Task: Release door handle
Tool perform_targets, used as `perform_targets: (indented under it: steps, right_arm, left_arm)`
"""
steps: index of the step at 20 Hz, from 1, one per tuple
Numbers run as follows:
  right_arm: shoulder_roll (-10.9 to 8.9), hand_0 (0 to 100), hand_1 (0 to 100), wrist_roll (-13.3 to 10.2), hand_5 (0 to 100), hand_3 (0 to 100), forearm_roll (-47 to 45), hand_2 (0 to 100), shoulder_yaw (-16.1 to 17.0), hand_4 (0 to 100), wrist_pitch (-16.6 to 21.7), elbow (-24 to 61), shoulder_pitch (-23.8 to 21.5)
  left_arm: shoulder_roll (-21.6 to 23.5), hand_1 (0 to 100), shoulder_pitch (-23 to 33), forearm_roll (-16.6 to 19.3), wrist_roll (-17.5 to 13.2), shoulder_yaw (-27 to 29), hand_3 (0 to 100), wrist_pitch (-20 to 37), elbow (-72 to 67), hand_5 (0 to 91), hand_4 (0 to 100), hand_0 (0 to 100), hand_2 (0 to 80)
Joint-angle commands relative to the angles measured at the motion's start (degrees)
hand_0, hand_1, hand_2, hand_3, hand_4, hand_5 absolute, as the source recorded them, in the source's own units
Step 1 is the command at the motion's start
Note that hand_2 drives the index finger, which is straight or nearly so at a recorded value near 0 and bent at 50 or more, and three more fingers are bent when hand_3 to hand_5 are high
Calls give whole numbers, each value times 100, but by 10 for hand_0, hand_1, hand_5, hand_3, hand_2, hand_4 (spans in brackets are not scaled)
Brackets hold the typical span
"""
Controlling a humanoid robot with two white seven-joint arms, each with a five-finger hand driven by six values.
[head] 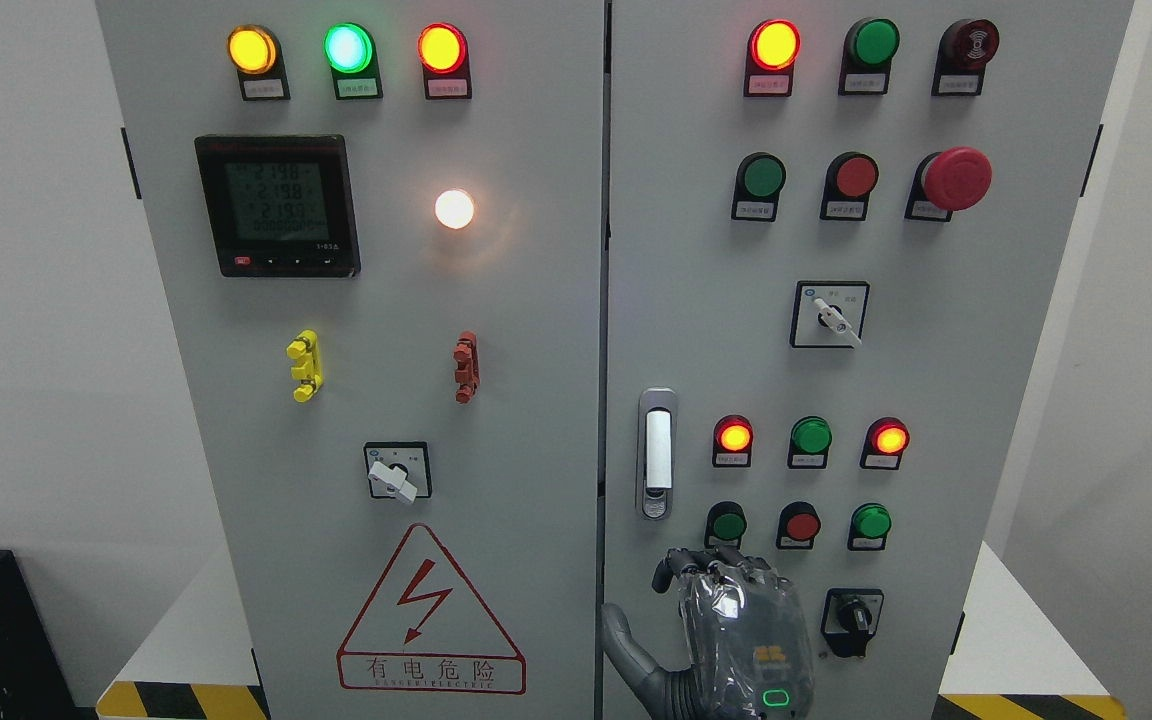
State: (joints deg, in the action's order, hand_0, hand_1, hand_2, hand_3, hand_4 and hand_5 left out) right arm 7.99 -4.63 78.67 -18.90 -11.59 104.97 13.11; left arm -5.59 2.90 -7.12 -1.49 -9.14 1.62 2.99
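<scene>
Facing a grey two-door electrical cabinet, the head view shows one robot hand rising from the bottom edge, right of the middle, against the right door; it belongs to the right arm. Its fingers curl loosely and hold nothing. The silver door handle stands upright just above and left of the hand, apart from it, beside rows of lit indicator lamps.
</scene>
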Motion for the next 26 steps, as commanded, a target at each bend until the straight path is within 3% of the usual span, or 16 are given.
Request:
perform_targets:
  steps: [1,4,12,16,20,26]
  right_arm:
    - [0,177,221,67,602,885,-1,650,149,681,-1,138,25]
    - [-8,168,175,217,604,896,-1,679,202,685,25,191,52]
    - [-17,155,154,226,601,926,70,718,229,687,-10,252,315]
    - [-35,124,283,234,603,924,105,717,351,688,-98,226,552]
    - [-70,123,309,462,606,919,122,716,369,690,-142,217,746]
    - [-35,123,322,489,605,914,245,713,387,689,-186,200,798]
  left_arm:
    - [-3,0,0,0,-1,0,106,-4,0,0,6,0,43]
    - [5,0,0,0,-1,0,106,-4,0,0,5,0,43]
    - [-3,0,0,0,-1,0,105,-4,0,0,5,0,44]
    - [5,0,0,0,-1,0,104,5,0,0,5,0,43]
    - [5,0,0,0,-1,0,103,5,0,0,5,0,43]
    - [5,0,0,0,-1,0,104,5,0,0,4,0,42]
